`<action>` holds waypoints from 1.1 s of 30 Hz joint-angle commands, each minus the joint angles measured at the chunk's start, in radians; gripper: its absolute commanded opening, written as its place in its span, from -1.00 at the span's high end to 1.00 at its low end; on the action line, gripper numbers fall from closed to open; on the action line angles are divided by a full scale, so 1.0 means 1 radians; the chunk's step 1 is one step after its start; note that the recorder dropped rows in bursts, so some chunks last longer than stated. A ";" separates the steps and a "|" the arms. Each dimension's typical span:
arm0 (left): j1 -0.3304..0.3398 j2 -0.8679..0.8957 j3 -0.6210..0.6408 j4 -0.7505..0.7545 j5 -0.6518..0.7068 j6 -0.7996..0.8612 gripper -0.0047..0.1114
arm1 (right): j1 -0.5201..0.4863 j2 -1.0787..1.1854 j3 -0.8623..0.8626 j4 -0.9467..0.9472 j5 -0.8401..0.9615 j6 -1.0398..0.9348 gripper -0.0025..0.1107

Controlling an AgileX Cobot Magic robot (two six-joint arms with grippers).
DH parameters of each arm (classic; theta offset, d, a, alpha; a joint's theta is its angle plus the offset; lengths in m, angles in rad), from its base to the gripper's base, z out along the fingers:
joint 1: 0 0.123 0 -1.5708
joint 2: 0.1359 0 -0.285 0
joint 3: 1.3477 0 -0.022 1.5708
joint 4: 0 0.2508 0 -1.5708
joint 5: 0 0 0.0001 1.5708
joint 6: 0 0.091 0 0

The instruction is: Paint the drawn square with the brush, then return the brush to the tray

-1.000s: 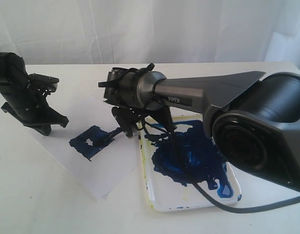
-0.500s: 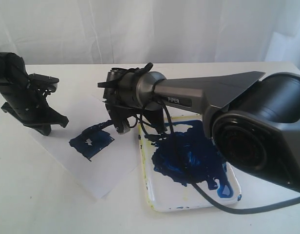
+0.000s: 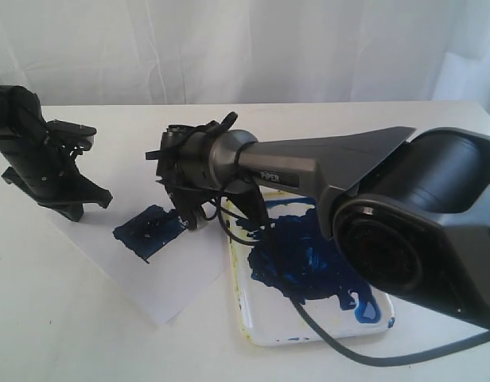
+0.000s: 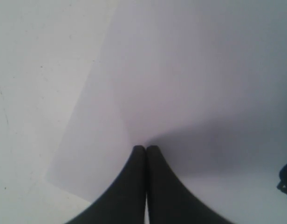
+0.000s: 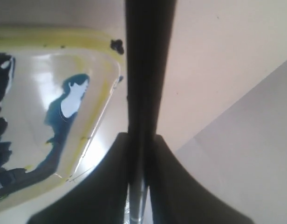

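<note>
The drawn square [image 3: 149, 229] on the white paper sheet [image 3: 175, 280] is smeared dark blue all over. My right gripper [image 3: 187, 213] reaches across from the right and hangs over the square's right edge. It is shut on the brush [image 5: 146, 70], whose black handle runs up between its fingers in the right wrist view [image 5: 141, 137]. The brush tip is hidden under the gripper in the exterior view. The tray [image 3: 246, 314] lies to the right of the paper, with a large blue blotch in it. My left gripper [image 3: 74, 208] is shut and empty, with its tips [image 4: 146, 148] down on the paper's far left corner.
A black cable [image 3: 364, 354] from the right arm trails over the tray's front rim. The tray's yellow-stained rim [image 5: 102, 95] and the paper [image 5: 255, 158] lie close under the right gripper. White curtains hang behind the table.
My right gripper has swung left with the brush, from the tray's edge over to the square. The white gap inside the square is now covered with blue. The left arm has not moved.
</note>
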 commanded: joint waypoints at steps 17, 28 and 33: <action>0.004 0.016 0.006 0.014 0.042 0.000 0.92 | -0.011 0.009 0.003 -0.044 0.090 -0.121 0.96; 0.004 0.016 0.006 0.014 0.040 0.000 0.92 | -0.011 0.009 0.003 -0.084 0.014 0.126 0.96; 0.004 0.016 0.006 0.014 0.040 0.000 0.92 | -0.011 0.011 0.003 -0.082 0.011 0.114 0.96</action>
